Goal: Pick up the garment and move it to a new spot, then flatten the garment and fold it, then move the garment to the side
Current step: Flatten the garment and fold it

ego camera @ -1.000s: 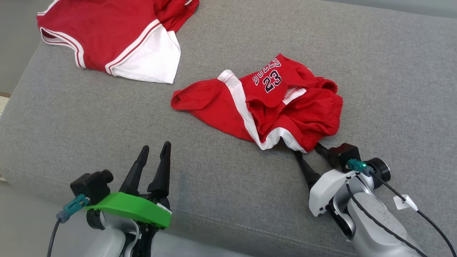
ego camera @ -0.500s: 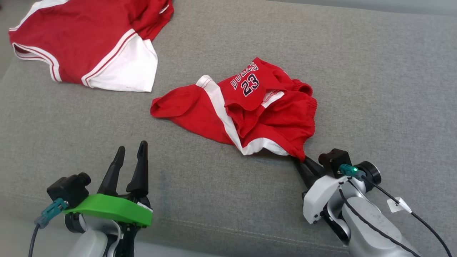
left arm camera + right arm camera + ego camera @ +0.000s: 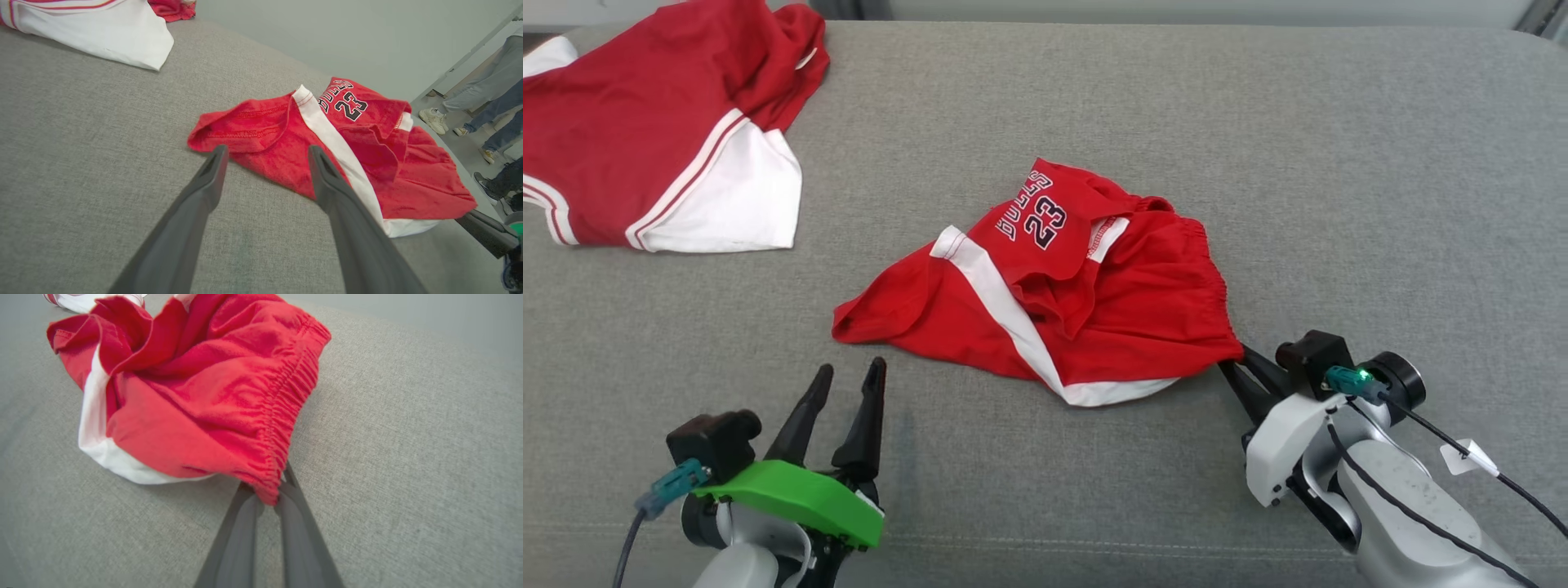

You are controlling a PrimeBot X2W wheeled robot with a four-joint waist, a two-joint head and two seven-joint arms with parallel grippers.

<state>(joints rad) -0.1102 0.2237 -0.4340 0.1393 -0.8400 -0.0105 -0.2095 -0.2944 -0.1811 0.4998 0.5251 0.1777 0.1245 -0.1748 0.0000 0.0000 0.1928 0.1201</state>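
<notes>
- The red shorts (image 3: 1094, 310) lie crumpled in the middle of the grey surface (image 3: 1339, 163). They are gripped but seemingly not yet lifted, so moving, flattening, folding and setting aside all remain.
- The right fingers (image 3: 1243, 390) are clamped on the elastic waistband (image 3: 286, 428) at its near right corner, with the arm low.
- The left fingers (image 3: 864, 425) are spread and hold nothing, poised near the shorts' left tip.
- A second red-and-white garment (image 3: 645, 163) lies far left.

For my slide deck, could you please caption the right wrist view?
Right gripper pinches the elastic waistband corner of the red shorts on the grey cushion.
</notes>
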